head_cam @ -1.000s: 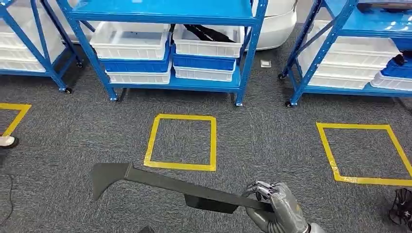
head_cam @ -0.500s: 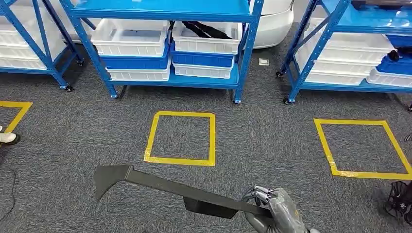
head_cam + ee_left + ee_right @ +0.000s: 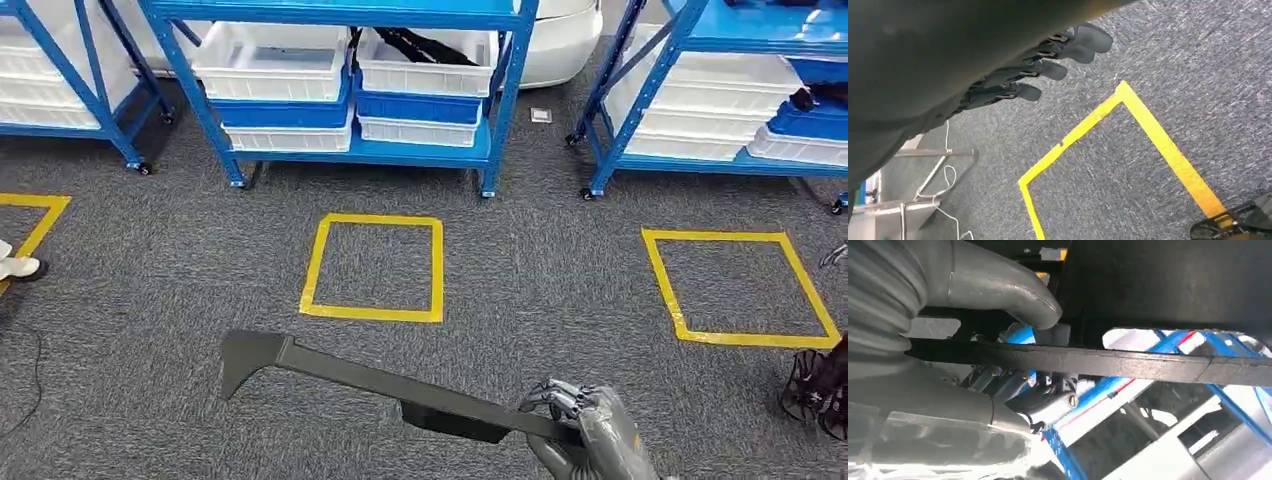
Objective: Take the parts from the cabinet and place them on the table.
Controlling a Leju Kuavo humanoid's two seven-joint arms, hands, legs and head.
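Observation:
My right hand point(image 3: 580, 430) grips one end of a long flat black part point(image 3: 370, 380), which stretches out to the left above the grey carpet and ends in a wider hooked tip. In the right wrist view the part point(image 3: 1128, 362) runs as a dark bar between the grey thumb point(image 3: 998, 285) and the fingers below it. My left hand point(image 3: 1043, 65) hangs over the carpet with its dark fingers straight and apart, holding nothing. The blue cabinet point(image 3: 350, 90) stands ahead with white bins point(image 3: 270, 60) and blue bins, one bin holding another black part point(image 3: 420, 45).
Yellow tape squares mark the carpet, one in the middle point(image 3: 372, 268) and one to the right point(image 3: 738, 288). More blue racks stand at left point(image 3: 60, 80) and right point(image 3: 720, 90). A person's white shoe point(image 3: 18, 267) is at the left edge. A black mesh object point(image 3: 815, 385) lies at the right edge.
The whole view has shifted: the racks and tape squares sit higher in the picture. The part and my right hand have drifted slightly right, grip unchanged.

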